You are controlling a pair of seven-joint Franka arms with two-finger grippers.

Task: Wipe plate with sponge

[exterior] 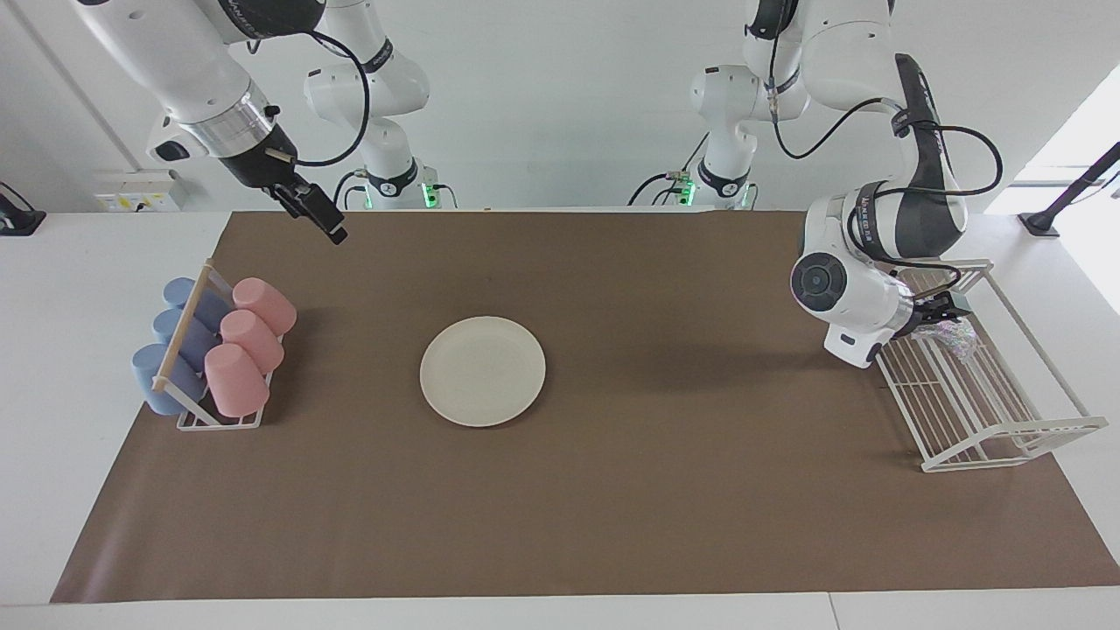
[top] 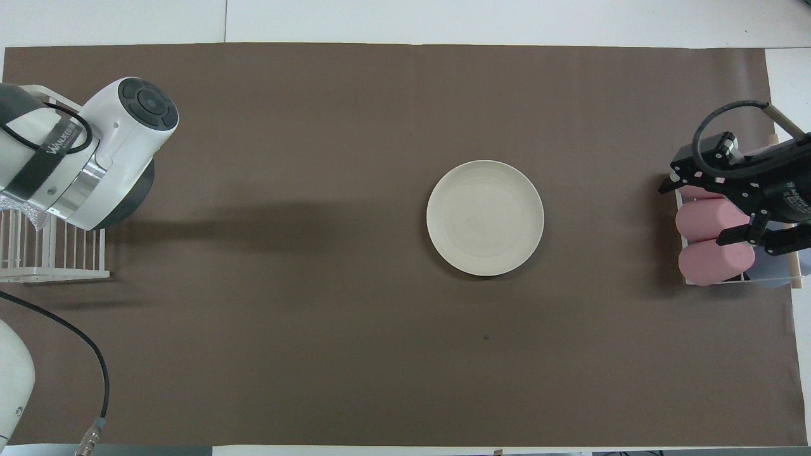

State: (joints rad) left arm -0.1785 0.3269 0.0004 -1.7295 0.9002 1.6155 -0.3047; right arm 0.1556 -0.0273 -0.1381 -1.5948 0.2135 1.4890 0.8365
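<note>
Table (exterior: 612, 490), covered by a brown mat, carrying from largest to smallest: a white wire rack (exterior: 980, 411) at the left arm's end, a cup rack (exterior: 206, 350) with pink and blue cups at the right arm's end, the plate (exterior: 482, 371) lying flat about midway between the two pincers, and the sponge (exterior: 955, 337) inside the wire rack.

Left pincer (exterior: 941, 311): reaches sideways into the wire rack, at the sponge; its fingers are spread wide. Whether they already touch the sponge cannot be told, as the wrist hides the contact in the overhead view. Nothing is lifted yet.

Right pincer (exterior: 317, 210): held in the air over the mat's edge near the cup rack, released and empty, well apart from the plate; this arm is moving towards the plate.

Likely faults at this stage: the fingers may catch a rack wire rather than the crumpled, light sponge, dragging or tipping the rack; a closure placed off the sponge's middle may pinch only a fold, so that it slips out on the way to the plate. The plate lies loose on the mat and may slide under wiping pressure unless steadied.
</note>
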